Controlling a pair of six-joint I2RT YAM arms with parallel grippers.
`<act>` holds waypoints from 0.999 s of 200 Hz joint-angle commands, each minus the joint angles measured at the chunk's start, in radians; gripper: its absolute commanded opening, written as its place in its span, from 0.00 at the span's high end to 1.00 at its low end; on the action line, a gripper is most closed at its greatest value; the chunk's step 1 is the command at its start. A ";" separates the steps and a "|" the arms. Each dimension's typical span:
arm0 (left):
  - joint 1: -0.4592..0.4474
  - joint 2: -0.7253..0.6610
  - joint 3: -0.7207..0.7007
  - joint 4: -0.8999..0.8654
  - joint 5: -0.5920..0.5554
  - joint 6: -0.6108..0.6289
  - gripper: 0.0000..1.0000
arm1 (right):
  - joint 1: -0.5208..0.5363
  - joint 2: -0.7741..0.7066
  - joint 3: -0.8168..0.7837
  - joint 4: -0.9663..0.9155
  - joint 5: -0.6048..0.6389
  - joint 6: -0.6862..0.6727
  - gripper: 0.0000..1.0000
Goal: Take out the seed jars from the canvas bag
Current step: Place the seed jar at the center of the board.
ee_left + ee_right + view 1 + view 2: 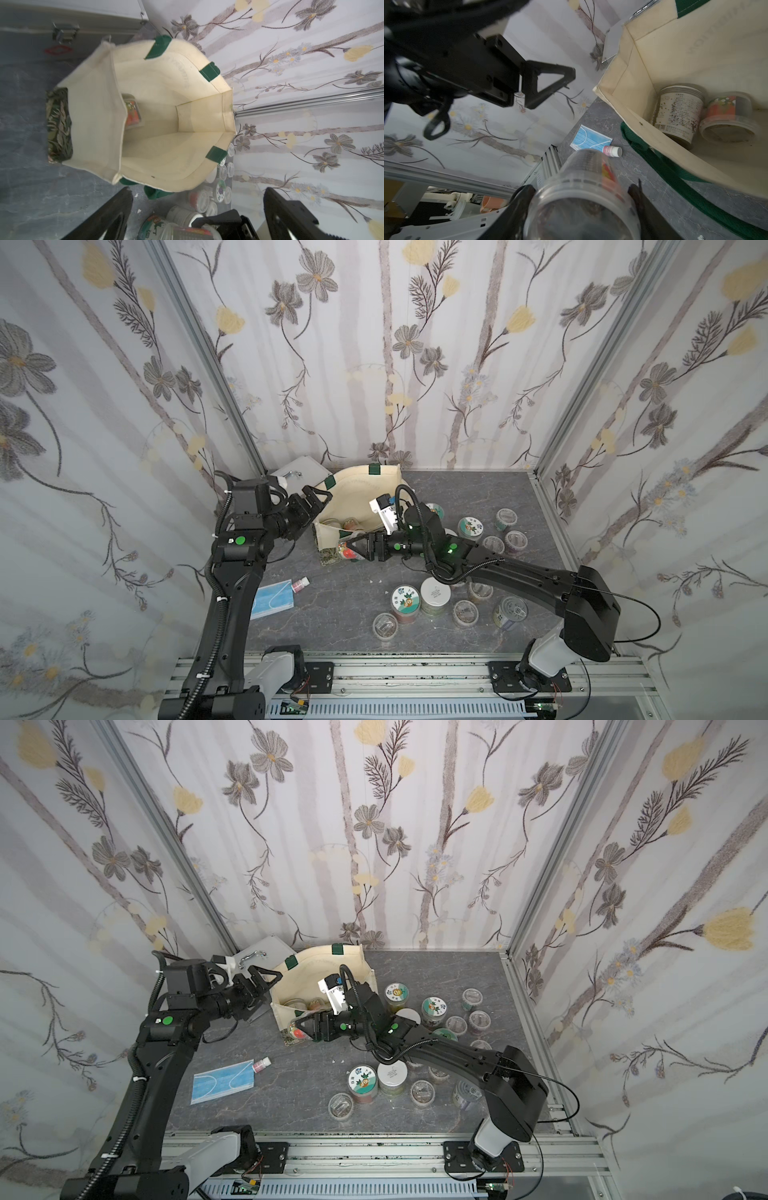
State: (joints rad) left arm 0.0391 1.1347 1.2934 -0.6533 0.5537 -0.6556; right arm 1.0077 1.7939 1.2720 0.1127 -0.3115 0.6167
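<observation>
Seed jar sits clamped in the right end effector at the canvas bag's six o'clock. The left end effector is spread apart at nine o'clock. Perhaps two jars lie inside.

Floral wallpaper walls; grey marbled tabletop; aluminium corner posts; soft light.

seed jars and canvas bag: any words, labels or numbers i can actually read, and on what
Nothing reads clearly enough to quote.
canvas bag: lettering shows reversed through the cloth, too faint.
labelled jar in the bag: dense print and barcode, too small.
sticker lid jar: characters around a cartoon, blurred.
white lid jar: small print, unreadable.
held jar in the right tool: printed lines, blurred.
</observation>
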 commanded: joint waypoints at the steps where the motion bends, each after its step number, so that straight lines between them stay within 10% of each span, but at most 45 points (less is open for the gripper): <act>1: 0.015 0.096 0.117 -0.123 -0.162 0.185 0.00 | 0.058 0.066 0.096 -0.247 0.137 -0.130 0.35; 152: -0.149 0.882 0.896 -0.517 -0.513 0.539 0.00 | 0.269 0.398 0.369 -0.715 0.300 -0.274 0.30; 200: -0.171 0.949 0.929 -0.520 -0.469 0.586 0.04 | 0.268 0.410 0.375 -0.720 0.318 -0.288 0.08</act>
State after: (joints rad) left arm -0.1215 2.0586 2.2082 -1.1381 0.0643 -0.1154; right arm 1.2755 2.2047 1.6363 -0.6109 -0.0216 0.3466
